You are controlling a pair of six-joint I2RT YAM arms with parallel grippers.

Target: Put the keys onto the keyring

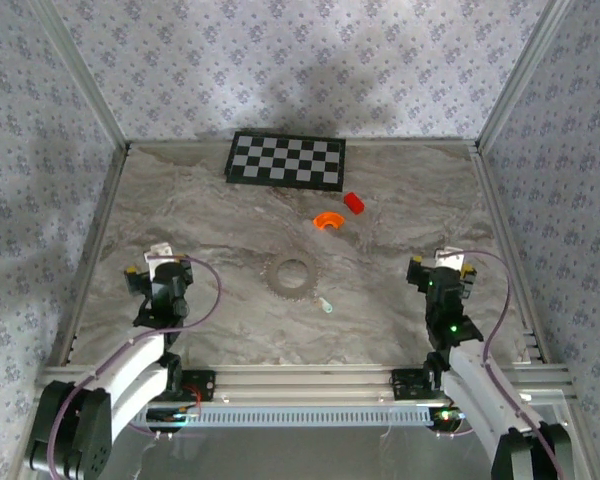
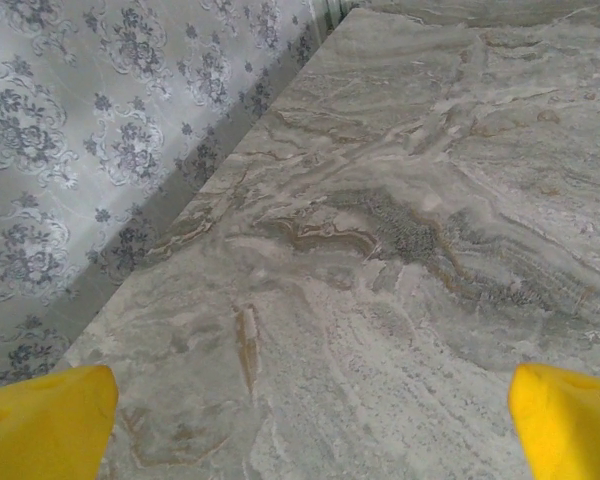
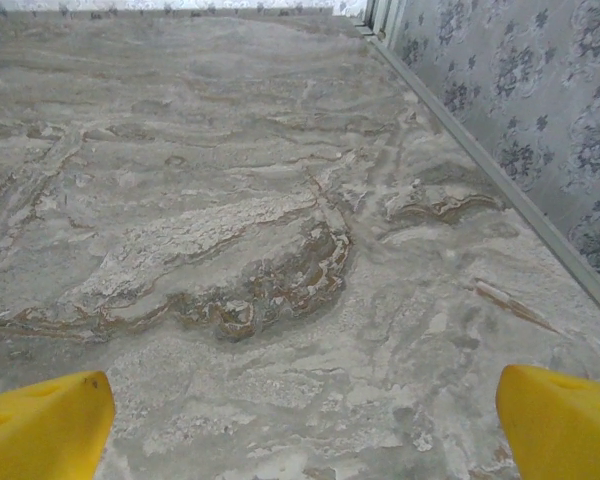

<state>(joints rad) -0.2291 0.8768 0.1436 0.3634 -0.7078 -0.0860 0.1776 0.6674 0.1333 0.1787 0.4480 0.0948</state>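
the left end effector point(image 1: 160, 260) and right end effector point(image 1: 442, 263) hover wide open and empty at the counter's point(image 1: 180, 200) 9 and 3 o'clock, likely parked clear of the central grey keyring point(image 1: 290, 275) and what looks like a small pale key point(image 1: 327, 305) at its 5 o'clock.

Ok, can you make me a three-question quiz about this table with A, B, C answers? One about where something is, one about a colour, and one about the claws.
1. Where does the checkerboard lie?
A. at the far edge of the table
B. between the arm bases
C. hanging on the wall

2. What colour is the small block beside the orange piece?
A. blue
B. red
C. green

3. How are the left claw and the right claw?
A. both open and empty
B. both shut
C. both gripping a key

Answers:
1 A, it sits at the back, far from the arms.
2 B, it shows bright red from above.
3 A, the yellow fingertips stand wide apart over bare table.
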